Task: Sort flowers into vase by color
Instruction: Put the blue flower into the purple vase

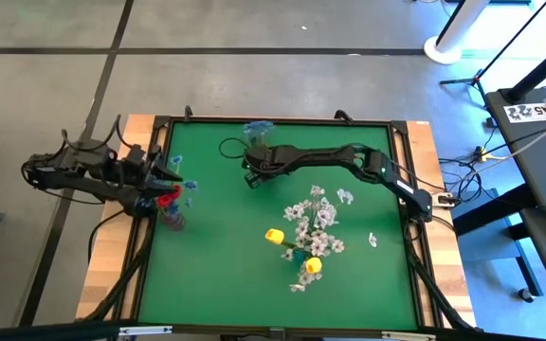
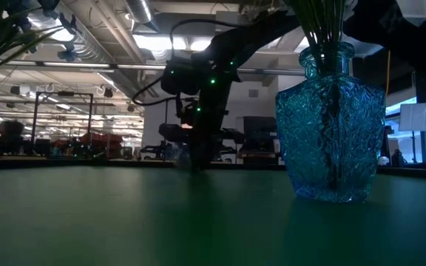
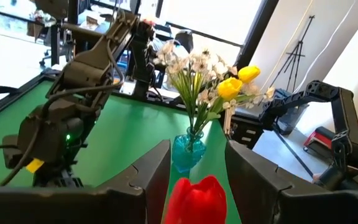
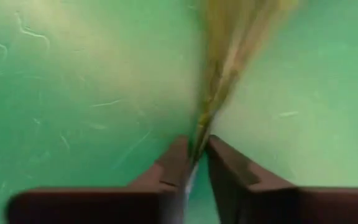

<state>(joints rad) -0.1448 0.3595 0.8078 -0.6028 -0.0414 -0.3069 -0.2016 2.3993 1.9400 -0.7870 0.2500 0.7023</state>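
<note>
- The right gripper (image 4: pixel 195 163) is down at the green counter (image 1: pixel 216 265), its two dark fingers nipped together on a thin stalk (image 4: pixel 211 106) that runs away from the tips; in the overhead view that gripper (image 1: pixel 251 177) sits at about 11 o'clock from the counter's centre, just beside a blue sprig (image 1: pixel 257 131) at 12.
- The left gripper (image 3: pixel 194 171) hangs at 9 o'clock with its fingers apart, a red tulip bud (image 3: pixel 196 200) showing between them; whether it touches them I cannot tell.
- The red bud (image 1: pixel 168 198) stands with blue sprigs in a purplish vase (image 1: pixel 174 221) below that gripper.
- White sprigs (image 1: pixel 316 223) and two yellow buds (image 1: pixel 273 236) rise from a blue glass vase (image 2: pixel 330 131) at about 4 o'clock from centre.
- To my eye the step in hand is picking a stem off the counter.
- The next move looks to call for lifting it clear, turning the stalk downward and threading it into the narrow neck of the vase matching its colour without knocking the flowers already there.
</note>
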